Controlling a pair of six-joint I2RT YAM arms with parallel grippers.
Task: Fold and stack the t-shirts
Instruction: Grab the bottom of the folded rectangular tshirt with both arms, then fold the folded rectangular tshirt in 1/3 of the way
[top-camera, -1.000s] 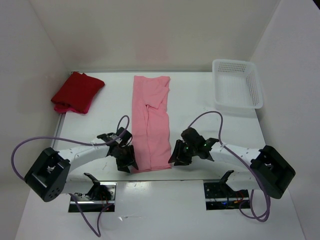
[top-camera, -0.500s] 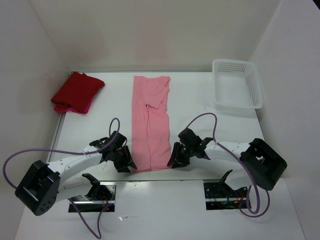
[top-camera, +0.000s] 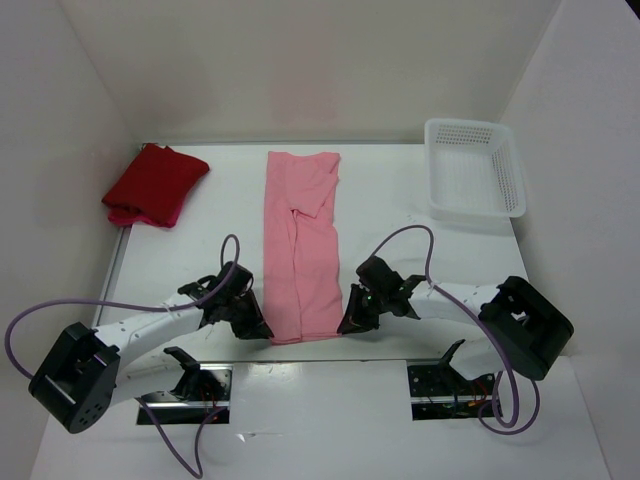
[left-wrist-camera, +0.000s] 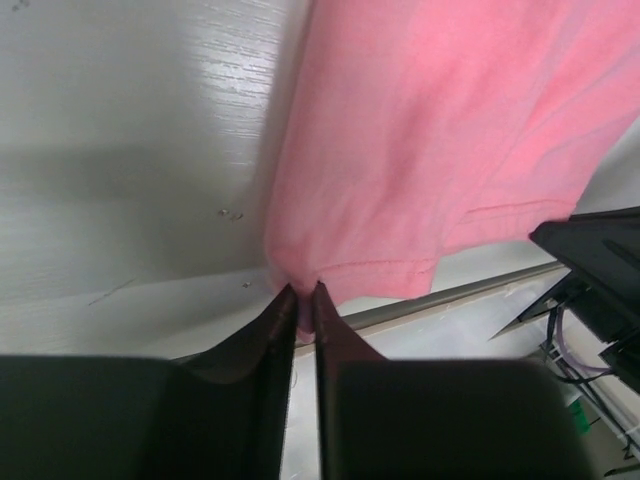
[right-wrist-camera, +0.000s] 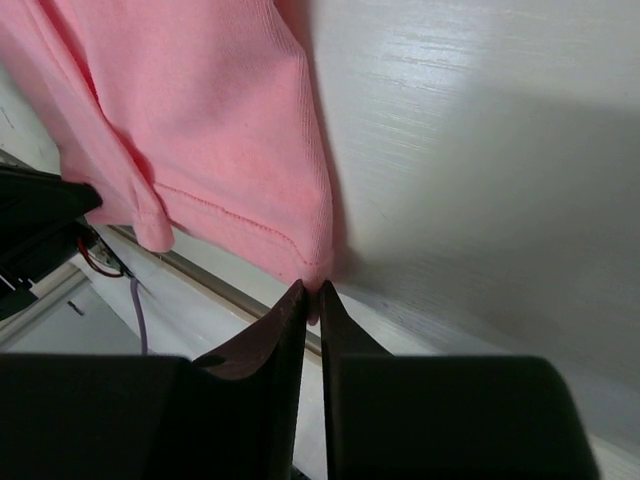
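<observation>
A light pink t-shirt (top-camera: 300, 245) lies folded into a long strip down the middle of the table, hem toward me. My left gripper (top-camera: 262, 331) is shut on the near left corner of the pink t-shirt (left-wrist-camera: 400, 170); cloth shows pinched between its fingers (left-wrist-camera: 278, 330). My right gripper (top-camera: 345, 325) is shut on the near right corner of the pink t-shirt (right-wrist-camera: 200, 130) just below the stitched hem. A folded pile of red t-shirts (top-camera: 152, 184), dark red over crimson-magenta, rests at the back left.
A white perforated basket (top-camera: 475, 168) stands at the back right corner. White walls close in the left, back and right of the table (top-camera: 420, 250). Purple cables loop over both arms. A metal strip runs along the near table edge (left-wrist-camera: 480, 290).
Both grippers have closed from open onto the near corners of the pink shirt. Both arms and grippers stayed nearly in place at the hem.
</observation>
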